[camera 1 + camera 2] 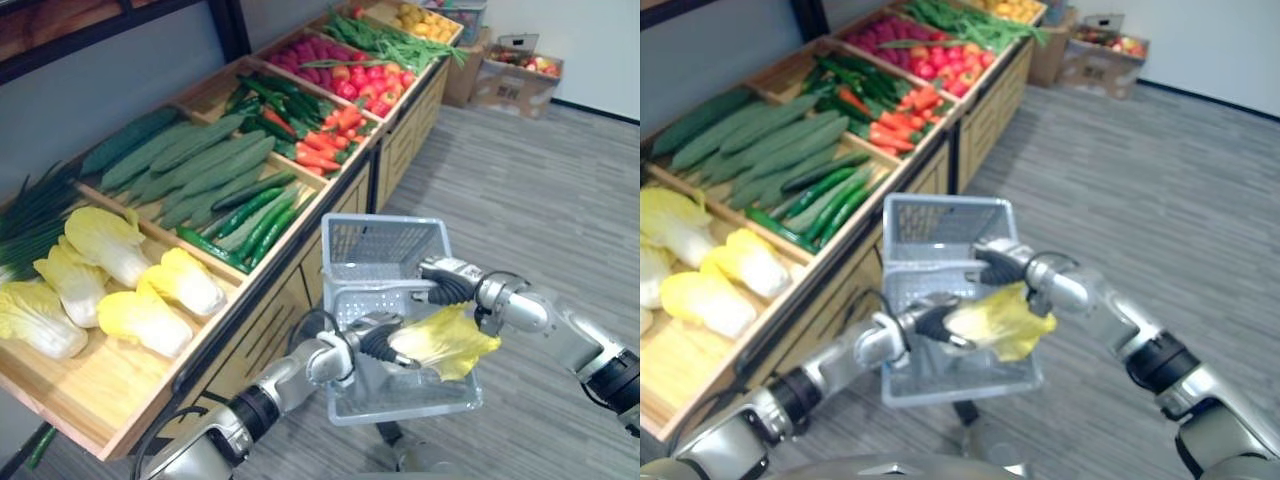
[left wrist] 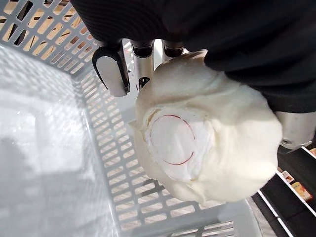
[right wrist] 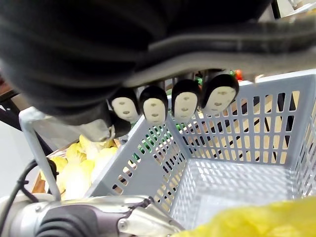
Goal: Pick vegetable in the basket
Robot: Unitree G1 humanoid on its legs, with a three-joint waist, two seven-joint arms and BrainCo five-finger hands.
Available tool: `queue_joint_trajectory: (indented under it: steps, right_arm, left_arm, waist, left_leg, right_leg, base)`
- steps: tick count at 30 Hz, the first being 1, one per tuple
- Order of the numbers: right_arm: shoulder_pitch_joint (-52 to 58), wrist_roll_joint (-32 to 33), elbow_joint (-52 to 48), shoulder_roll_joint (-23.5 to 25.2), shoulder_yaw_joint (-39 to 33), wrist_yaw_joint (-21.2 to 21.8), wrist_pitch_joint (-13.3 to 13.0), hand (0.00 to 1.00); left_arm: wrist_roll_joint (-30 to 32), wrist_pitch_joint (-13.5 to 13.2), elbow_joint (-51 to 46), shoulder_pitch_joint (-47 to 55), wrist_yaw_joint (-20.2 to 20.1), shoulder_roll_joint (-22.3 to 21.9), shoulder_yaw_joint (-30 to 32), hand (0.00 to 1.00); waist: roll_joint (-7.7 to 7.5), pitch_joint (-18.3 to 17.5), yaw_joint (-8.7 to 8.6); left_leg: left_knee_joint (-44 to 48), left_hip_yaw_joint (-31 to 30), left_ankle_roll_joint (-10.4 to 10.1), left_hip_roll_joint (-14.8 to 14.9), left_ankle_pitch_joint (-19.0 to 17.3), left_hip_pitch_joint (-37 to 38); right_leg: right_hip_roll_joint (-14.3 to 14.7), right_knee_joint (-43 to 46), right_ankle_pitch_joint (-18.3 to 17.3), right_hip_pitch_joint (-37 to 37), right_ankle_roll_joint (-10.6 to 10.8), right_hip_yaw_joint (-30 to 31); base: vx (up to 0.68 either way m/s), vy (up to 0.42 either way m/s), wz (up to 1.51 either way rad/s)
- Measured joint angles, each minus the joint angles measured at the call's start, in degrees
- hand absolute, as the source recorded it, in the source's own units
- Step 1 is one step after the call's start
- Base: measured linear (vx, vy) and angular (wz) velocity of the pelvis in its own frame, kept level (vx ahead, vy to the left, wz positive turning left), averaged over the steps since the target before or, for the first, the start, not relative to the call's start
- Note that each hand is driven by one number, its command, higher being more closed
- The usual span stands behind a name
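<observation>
cabbage gripped by left hand, over basket

A shop's produce section, seen from the aisle.

A long wooden display stand runs along the wall, split by dividers into sloping bins with produce heaped in each. There are pale yellow cabbages, spring onions, dark cucumbers and carrots beside green peppers. Further along come round red produce, green beans and yellow fruit at the far end. Cabinet doors close off the stand's base. Cardboard boxes holding more produce sit on the grey striped floor past the last bin. A grey plastic shopping basket is held up before the bins.
</observation>
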Motion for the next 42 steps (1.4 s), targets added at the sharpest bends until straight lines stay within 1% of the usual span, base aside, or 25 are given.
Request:
queue_joint_trajectory:
  steps: [4,7,11,13,17,19,21,22,23,24,25,26,27,28,29,31,32,33,35,36,37,39,41,42]
  right_arm:
    - [-0.1,0.0,0.0,0.7,0.0,0.3,0.1,1.00]
    - [-0.1,0.0,0.0,1.2,0.0,0.6,0.2,1.00]
    - [0.0,0.1,0.1,1.7,-0.6,0.8,0.2,1.00]
    - [0.3,0.1,0.1,1.6,-1.4,1.0,0.2,1.00]
    - [3.1,0.0,0.1,1.7,-4.5,1.1,0.2,1.00]
    - [5.2,0.0,0.1,1.8,-6.7,1.1,0.2,1.00]
    - [7.0,0.1,0.1,1.8,-9.7,1.1,0.2,1.00]
    - [7.9,0.1,0.0,1.6,-11.1,1.1,0.2,1.00]
    - [8.5,0.1,-0.2,1.6,-11.7,1.1,0.2,1.00]
    - [9.8,0.1,-0.8,1.3,-12.3,1.1,0.2,1.00]
    - [10.4,0.2,-1.2,1.1,-12.4,1.1,0.2,1.00]
    - [11.5,1.3,-2.1,0.8,-12.7,1.1,0.1,1.00]
    - [11.9,1.3,-2.2,0.8,-12.7,1.2,0.1,1.00]
    - [13.0,2.0,-2.5,0.7,-12.9,1.7,0.0,1.00]
    - [13.4,2.3,-2.7,0.7,-13.0,2.0,0.0,1.00]
    - [14.6,2.4,-3.4,0.6,-13.6,2.2,0.0,1.00]
    - [15.2,2.5,-3.4,0.6,-13.9,2.2,-0.1,1.00]
    - [16.1,3.3,-3.6,0.4,-14.2,2.2,-0.2,1.00]
    - [16.5,3.7,-3.7,0.4,-14.4,2.2,-0.4,1.00]
    - [17.5,3.9,-3.7,0.4,-14.8,2.0,-0.6,1.00]
    - [18.1,3.9,-3.7,0.4,-15.3,2.0,-0.7,1.00]
    - [20.8,3.8,-2.8,0.5,-16.3,2.0,-0.7,1.00]
    - [22.2,3.7,-0.5,0.8,-16.4,2.0,-0.7,1.00]
    - [23.4,3.4,1.1,0.9,-16.6,2.0,-0.6,1.00]
  left_arm:
    - [2.5,0.2,3.3,-0.3,0.6,-1.1,2.0,0.00]
    - [4.1,1.5,5.0,-0.2,2.2,-1.6,4.3,0.00]
    - [4.2,2.6,6.3,-0.3,2.5,-2.1,6.5,0.00]
    - [4.2,2.7,6.4,-0.3,2.5,-2.6,7.1,0.00]
    - [4.1,2.7,5.7,-0.3,2.6,-3.6,8.0,0.00]
    - [4.1,2.7,3.3,-0.3,2.5,-3.6,7.3,0.00]
    - [3.9,2.5,-2.0,-0.3,2.4,-2.9,5.9,0.00]
    - [3.3,2.3,-6.2,-0.2,2.1,-2.7,4.9,0.00]
    - [3.1,2.2,-8.0,-0.2,2.1,-2.6,4.4,0.00]
    - [1.6,1.8,-11.5,-0.2,1.9,-1.9,3.1,0.00]
    - [0.6,2.0,-13.3,-0.1,1.7,-1.5,2.5,0.00]
    - [-1.8,1.5,-15.4,0.0,1.0,-0.4,1.6,0.00]
    - [-2.2,1.0,-16.6,0.0,0.7,0.5,1.0,0.00]
    - [-4.1,0.5,-20.1,0.4,-0.4,3.1,-0.3,0.00]
    - [-4.2,0.5,-21.0,0.6,-0.5,3.8,-0.4,0.00]
    - [-8.2,0.2,-24.9,1.3,-1.0,6.0,-1.2,0.00]
    - [-9.0,-0.1,-26.7,1.4,-1.2,6.3,-1.2,0.00]
    - [-11.6,-0.1,-29.3,1.7,-1.2,6.7,-0.8,0.00]
    - [-13.3,-0.2,-31.6,2.5,-1.3,8.3,-1.1,0.00]
    - [-15.1,-0.1,-33.7,2.8,-1.8,9.2,-1.1,0.00]
    - [-15.3,-0.2,-34.6,2.9,-1.8,9.7,-1.1,0.00]
    - [-19.7,-1.3,-40.6,2.8,-1.7,10.9,-0.5,0.00]
    - [-23.3,-2.7,-44.2,2.8,-1.7,11.0,0.2,0.00]
    - [-25.2,-3.3,-45.8,2.9,-1.7,11.2,0.8,0.00]
  waist:
    - [-0.03,0.3,-0.32]
    - [-0.05,0.4,-0.47]
    - [-0.05,0.4,-0.59]
    - [-0.11,0.4,-1.05]
    - [-0.16,0.4,-0.82]
    - [-0.18,0.5,-0.70]
    - [-0.20,0.5,-0.67]
    - [-0.22,0.5,-0.50]
    - [-0.23,0.5,-0.34]
    - [-0.24,0.5,0.20]
    - [-0.25,0.5,0.26]
    - [-0.28,0.5,0.27]
    - [-0.30,0.5,0.24]
    - [-0.30,0.5,0.29]
    - [-0.30,0.5,0.31]
    - [-0.39,0.5,0.39]
    - [-0.40,0.4,0.42]
    - [-0.44,0.4,0.62]
    - [-0.56,0.3,0.56]
    - [-0.75,0.2,0.63]
    - [-0.81,0.2,0.79]
    - [-1.08,-0.2,1.93]
    - [-1.23,-0.5,2.20]
    - [-1.40,-0.9,2.85]
  left_leg:
    - [0.6,0.0,0.1,0.4,-0.3,0.0]
    - [0.6,0.0,0.1,0.4,-0.3,0.0]
    - [0.5,-0.5,0.1,0.4,-0.3,-0.2]
    - [0.4,-1.9,0.2,0.4,-0.3,-1.0]
    - [0.2,-3.4,0.3,0.3,-0.2,-1.6]
    - [-0.5,-4.2,0.6,-0.1,0.1,-1.8]
    - [-0.7,-5.0,0.7,-0.4,0.2,-2.0]
    - [-0.8,-5.5,0.7,-0.6,0.2,-2.1]
    - [-0.8,-5.7,0.7,-0.7,0.2,-2.2]
    - [-0.8,-6.1,0.7,-0.7,0.2,-2.3]
    - [-0.8,-6.3,0.7,-0.7,0.2,-2.5]
    - [-0.8,-6.6,0.9,-0.7,0.2,-2.7]
    - [-0.8,-6.9,0.9,-0.6,0.2,-2.9]
    - [-0.8,-7.6,0.9,-0.6,0.2,-3.3]
    - [-0.8,-7.8,0.9,-0.6,0.2,-3.4]
    - [-0.6,-8.9,0.9,-0.5,0.2,-4.1]
    - [-0.6,-9.3,1.0,-0.5,0.2,-4.3]
    - [-0.6,-9.8,1.2,-0.5,0.3,-4.7]
    - [-0.5,-11.0,1.7,-0.6,0.6,-5.4]
    - [-0.5,-11.7,1.8,-0.6,0.7,-5.9]
    - [-0.6,-12.4,1.9,-0.6,0.8,-6.2]
    - [-0.7,-14.3,2.4,-0.7,1.1,-7.3]
    - [-1.0,-16.4,2.9,-1.0,1.4,-8.0]
    - [-1.8,-17.9,3.1,-1.5,1.6,-8.4]
  right_leg:
    - [0.1,0.0,0.0,0.0,0.0,0.0]
    - [0.1,0.0,0.0,0.0,0.0,-0.1]
    - [-0.1,0.0,0.0,0.0,0.0,-0.6]
    - [-0.6,0.0,-0.1,0.1,0.0,-1.6]
    - [-1.3,-0.1,-0.1,0.4,-0.1,-2.9]
    - [-1.6,-0.1,-0.1,0.8,-0.1,-3.3]
    - [-2.2,-0.2,-0.1,1.1,-0.1,-4.1]
    - [-2.6,-0.2,-0.2,1.2,-0.1,-4.4]
    - [-2.7,-0.2,-0.2,1.2,-0.1,-4.6]
    - [-2.9,-0.1,-0.2,1.3,0.0,-5.0]
    - [-3.0,-0.1,-0.3,1.3,0.0,-5.1]
    - [-3.1,-0.1,-0.3,1.3,0.0,-5.6]
    - [-3.2,-0.1,-0.3,1.2,0.0,-5.8]
    - [-3.4,-0.1,-0.3,1.2,0.0,-6.4]
    - [-3.5,-0.1,-0.3,1.2,0.0,-6.6]
    - [-4.0,-0.1,-0.3,1.2,0.0,-7.5]
    - [-4.2,-0.1,-0.3,1.2,0.1,-7.9]
    - [-4.5,-0.1,-0.3,1.2,0.1,-8.4]
    - [-5.0,-0.2,-0.3,1.3,0.1,-9.4]
    - [-5.2,-0.2,-0.3,1.3,0.1,-10.2]
    - [-5.4,-0.2,-0.3,1.3,0.1,-10.8]
    - [-6.3,-0.2,-0.3,1.5,0.1,-12.8]
    - [-7.2,-0.3,-0.4,2.2,0.1,-14.9]
    - [-7.9,-0.3,-0.8,2.6,-0.1,-16.2]
  base:
    - [-0.02,-0.011,-0.03]
    - [-0.03,-0.027,0.01]
    - [-0.04,-0.032,0.08]
    - [-0.06,-0.044,0.25]
    - [-0.05,-0.034,0.19]
    - [-0.06,-0.028,0.20]
    - [-0.06,-0.017,0.20]
    - [-0.07,-0.008,0.16]
    - [-0.09,-0.012,0.17]
    - [-0.06,-0.013,0.13]
    - [-0.07,-0.023,0.17]
    - [-0.07,-0.031,0.14]
    - [-0.09,-0.048,0.22]
    - [-0.08,-0.041,0.18]
    - [-0.06,-0.031,0.20]
    - [-0.04,-0.019,0.22]
    - [-0.05,-0.017,0.27]
    - [-0.05,-0.011,0.21]
    - [-0.06,-0.015,0.29]
    - [-0.05,-0.022,0.35]
    - [-0.04,-0.018,0.37]
    - [-0.06,-0.017,0.42]
    - [-0.06,-0.002,0.55]
    - [-0.07,0.010,0.66]
